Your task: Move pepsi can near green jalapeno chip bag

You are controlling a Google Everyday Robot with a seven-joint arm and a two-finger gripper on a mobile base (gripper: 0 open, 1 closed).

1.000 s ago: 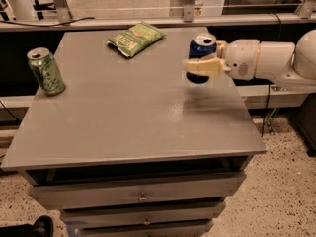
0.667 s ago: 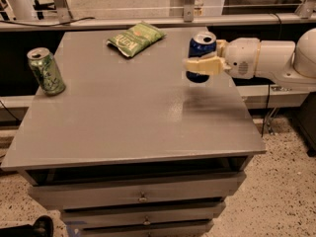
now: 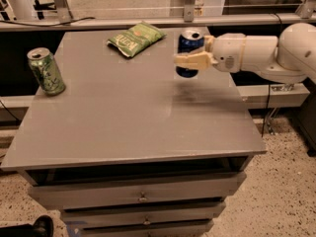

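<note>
Because the pepsi can (image 3: 190, 43) appears to hang clear of the table (image 3: 123, 127), right of centre in the upper frame, a slackened grip would drop or tip it. A low sweep toward the upper left could also push the green jalapeno chip bag (image 3: 135, 37) off the far edge. The gripper (image 3: 184, 59), reaching in from the right, clasps the can's middle: one pale finger (image 3: 190, 61) crosses its front, the other lies hidden behind. The light green can (image 3: 46, 72) stands well apart at left.
</note>
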